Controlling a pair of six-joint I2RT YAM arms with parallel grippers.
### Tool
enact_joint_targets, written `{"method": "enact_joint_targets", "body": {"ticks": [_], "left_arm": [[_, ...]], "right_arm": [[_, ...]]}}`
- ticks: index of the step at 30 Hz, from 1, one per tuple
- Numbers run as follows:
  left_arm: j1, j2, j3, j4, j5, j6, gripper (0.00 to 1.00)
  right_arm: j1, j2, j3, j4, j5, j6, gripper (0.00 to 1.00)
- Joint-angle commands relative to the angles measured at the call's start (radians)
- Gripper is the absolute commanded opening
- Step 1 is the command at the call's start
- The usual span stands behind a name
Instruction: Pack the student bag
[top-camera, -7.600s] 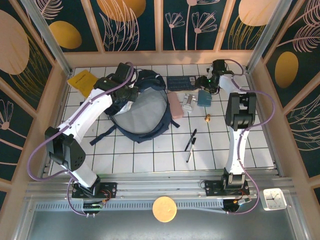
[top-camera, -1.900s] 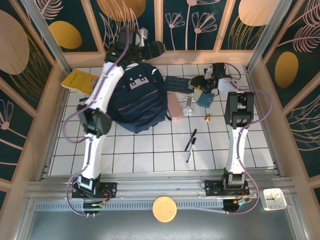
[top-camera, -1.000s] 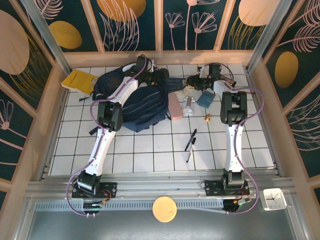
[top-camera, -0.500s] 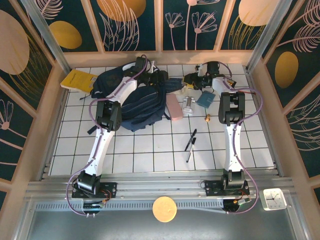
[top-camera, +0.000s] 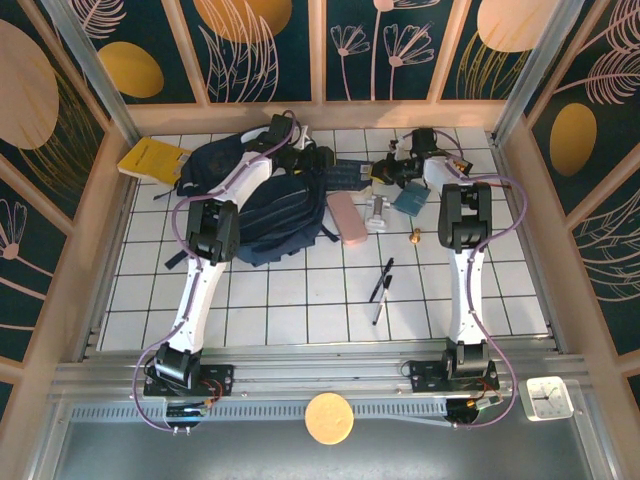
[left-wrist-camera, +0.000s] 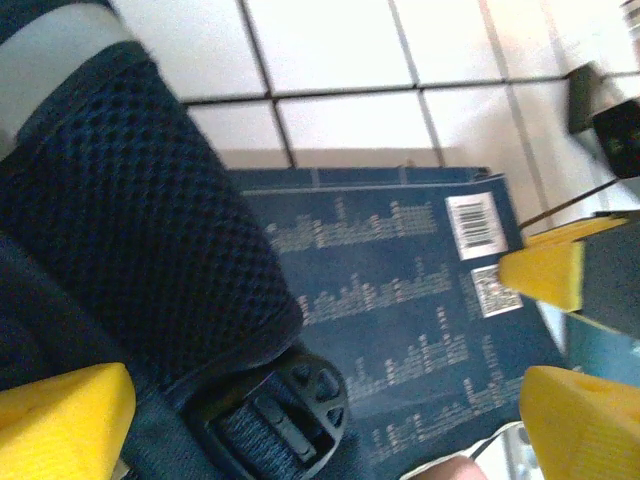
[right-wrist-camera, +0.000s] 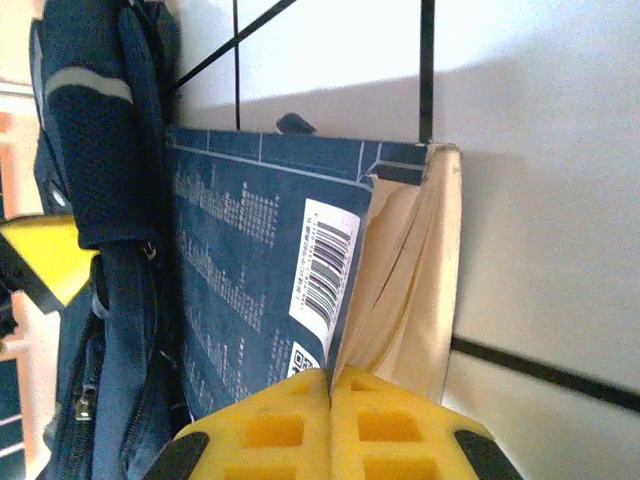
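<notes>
While the right gripper has its yellow pads pressed together on what looks like the cover edge of the dark-blue book (card cover, white barcode label), cover peeled off the cream pages, read the step as: book into bag.

Item: student bag, large navy fabric backpack w/ grey trim. It lies just left of those pads.
Left gripper: fingers wide apart, holding nothing. The bag's mesh strap and black buckle sit between them.

Handling: you've prob. only the cover, so expect the pages to sag. Re-grip cover + pages together before lifting. Put the left fingers on the bag's opening edge, not the strap, and hold it agape.

Progress, est.: early. Pink pencil case lies unpacked, back from the right fingers toward the bases.
</notes>
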Motion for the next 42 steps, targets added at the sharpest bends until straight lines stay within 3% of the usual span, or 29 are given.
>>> {"method": "enact_joint_targets", "body": {"ticks": [1,4,11,16,22,27,32,36,37,39,40,42], "left_arm": [[0.008,-0.143,-0.111,-0.197,-0.16,0.088,0.99],[-0.01,-0.3,-0.271,-0.18,-0.234,0.13,0.99],[-0.067,-0.62,-0.622,-0.138,-0.37,0.204,0.99],[-0.106,-0.802,-0.862,-0.087,-0.431,0.332,0.99],[-0.154,-0.838,-1.023,-0.005,-0.461,0.444,0.99],[-0.165,-0.799,-1.035,0.055,-0.589,0.51,0.99],[-0.165,-0.687,-0.948,0.046,-0.596,0.558,0.97],[-0.165,-0.614,-0.906,0.036,-0.566,0.56,0.65],[-0.164,-0.597,-0.899,0.028,-0.557,0.55,0.49],[-0.165,-0.583,-0.893,0.024,-0.527,0.535,0.09],[-0.165,-0.583,-0.886,0.019,-0.527,0.51,0.0],[-0.162,-0.59,-0.835,-0.024,-0.525,0.464,0.0]], "right_arm": [[0.028,-0.11,-0.145,0.139,-0.004,0.096,0.0],[0.02,-0.207,-0.272,0.326,-0.016,0.186,0.0],[-0.001,-0.387,-0.445,0.568,-0.03,0.311,0.0],[-0.003,-0.499,-0.485,0.565,-0.004,0.299,0.0],[-0.01,-0.655,-0.527,0.484,0.043,0.235,0.0],[-0.011,-0.763,-0.566,0.466,0.036,0.232,0.0],[-0.01,-0.831,-0.599,0.449,0.024,0.238,0.0],[-0.002,-0.872,-0.621,0.431,0.025,0.237,0.0],[-0.001,-0.88,-0.626,0.427,0.024,0.237,0.0],[0.003,-0.898,-0.628,0.412,0.024,0.237,0.0],[0.006,-0.91,-0.629,0.405,0.024,0.24,0.0],[0.011,-0.943,-0.633,0.394,0.025,0.25,0.0]]}}
